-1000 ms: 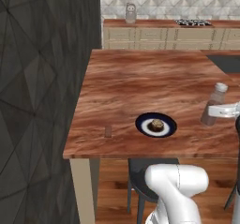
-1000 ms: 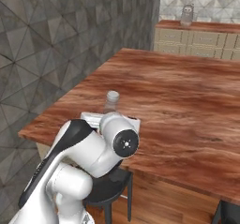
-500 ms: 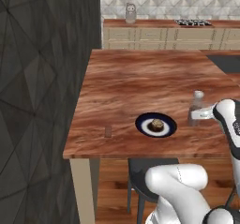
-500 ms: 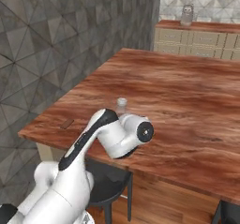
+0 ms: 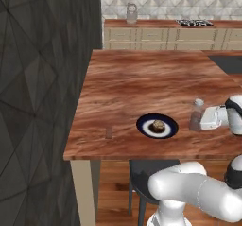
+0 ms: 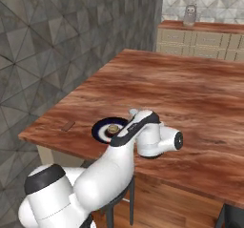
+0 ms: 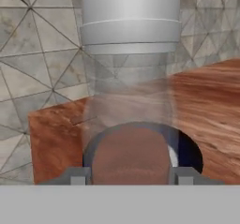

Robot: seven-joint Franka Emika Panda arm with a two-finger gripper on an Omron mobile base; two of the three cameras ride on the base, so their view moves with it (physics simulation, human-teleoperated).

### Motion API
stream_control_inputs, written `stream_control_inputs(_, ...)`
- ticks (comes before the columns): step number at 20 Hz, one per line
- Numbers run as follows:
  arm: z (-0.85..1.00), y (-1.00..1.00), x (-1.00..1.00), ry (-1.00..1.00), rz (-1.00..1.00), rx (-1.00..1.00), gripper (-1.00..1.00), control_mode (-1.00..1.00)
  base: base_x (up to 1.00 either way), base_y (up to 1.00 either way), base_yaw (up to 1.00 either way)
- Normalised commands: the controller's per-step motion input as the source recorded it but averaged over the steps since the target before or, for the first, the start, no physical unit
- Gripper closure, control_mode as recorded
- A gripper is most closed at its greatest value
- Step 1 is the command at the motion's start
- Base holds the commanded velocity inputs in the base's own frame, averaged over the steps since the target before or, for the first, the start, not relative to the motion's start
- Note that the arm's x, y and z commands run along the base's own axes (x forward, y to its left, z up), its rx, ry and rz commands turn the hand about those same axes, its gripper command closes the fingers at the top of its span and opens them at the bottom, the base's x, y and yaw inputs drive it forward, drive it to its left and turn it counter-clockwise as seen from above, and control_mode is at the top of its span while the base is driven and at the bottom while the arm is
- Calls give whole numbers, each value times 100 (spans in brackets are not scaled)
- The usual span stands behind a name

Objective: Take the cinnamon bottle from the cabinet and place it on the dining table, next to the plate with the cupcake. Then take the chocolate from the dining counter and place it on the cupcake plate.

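Reddish-brown wood of the dining table (image 5: 142,78) is what I see under the cinnamon bottle (image 5: 196,115), which stands upright just to the right of the plate (image 5: 157,126) with the cupcake (image 5: 158,125). My gripper (image 5: 202,118) comes in from the right and is clamped on the bottle's lower body. In the hand view the bottle (image 7: 131,78) sits right between the fingertips (image 7: 77,175). The chocolate (image 5: 109,133) lies near the table's front edge, left of the plate.
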Motion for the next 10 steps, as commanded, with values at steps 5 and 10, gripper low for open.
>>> stream_control_inputs(5,-68,1,42,-2,0,-8,100,-100,0,0,0)
stream_control_inputs(10,-65,17,36,0,0,-2,100,-100,0,0,0)
